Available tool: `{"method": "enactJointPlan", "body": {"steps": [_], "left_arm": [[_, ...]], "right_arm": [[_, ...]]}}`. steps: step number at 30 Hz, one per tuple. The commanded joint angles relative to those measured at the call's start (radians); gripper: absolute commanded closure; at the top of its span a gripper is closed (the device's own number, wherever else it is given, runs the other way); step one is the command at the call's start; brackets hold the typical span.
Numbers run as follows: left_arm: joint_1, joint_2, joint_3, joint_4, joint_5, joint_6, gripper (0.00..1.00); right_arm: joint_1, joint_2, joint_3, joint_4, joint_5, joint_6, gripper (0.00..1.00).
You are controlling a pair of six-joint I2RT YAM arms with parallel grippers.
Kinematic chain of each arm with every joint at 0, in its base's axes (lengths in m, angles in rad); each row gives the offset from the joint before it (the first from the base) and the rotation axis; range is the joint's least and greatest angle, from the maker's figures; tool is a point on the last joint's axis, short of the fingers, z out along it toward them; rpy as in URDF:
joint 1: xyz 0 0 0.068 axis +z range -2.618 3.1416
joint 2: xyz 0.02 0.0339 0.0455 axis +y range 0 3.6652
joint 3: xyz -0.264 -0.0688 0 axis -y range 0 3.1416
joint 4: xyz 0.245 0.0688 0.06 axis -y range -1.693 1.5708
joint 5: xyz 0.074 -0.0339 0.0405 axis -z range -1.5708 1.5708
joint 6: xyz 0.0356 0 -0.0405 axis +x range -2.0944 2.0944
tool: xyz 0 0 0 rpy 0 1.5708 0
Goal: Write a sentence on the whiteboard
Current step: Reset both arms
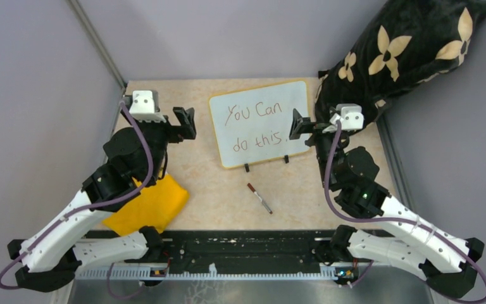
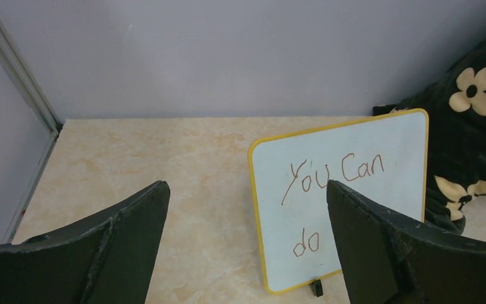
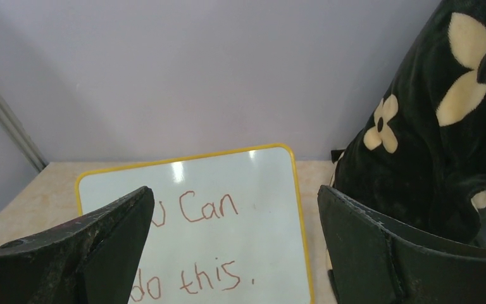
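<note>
Left hand (image 1: 183,123) and right hand (image 1: 300,125) both gape wide with nothing in them, raised over the desk (image 1: 209,190). At the far right corner slumps a black flowered cushion (image 1: 405,50). Between my two hands, at the back middle of the desk, stands the whiteboard (image 1: 291,101), propped on two small feet (image 1: 247,168). I judge it light, stiff and glossy, so it is likely to skid or tip under a push. I'd take it by the yellow frame (image 1: 266,159) at its side edges. A yellow cloth (image 1: 152,206) lies near left. The pen (image 1: 259,198) lies just in front of the board; it is thin and looks apt to roll. The sentence (image 1: 269,111) reads "You Can do this."
</note>
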Motion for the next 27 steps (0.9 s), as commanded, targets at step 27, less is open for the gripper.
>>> {"method": "enactJointPlan", "body": {"steps": [27], "left_arm": [[0.001,0.226,0.353,0.061,0.179,-0.021,0.01]], "right_arm": [[-0.006,0.47,0.701,-0.394,-0.138,0.342,0.01]]}}
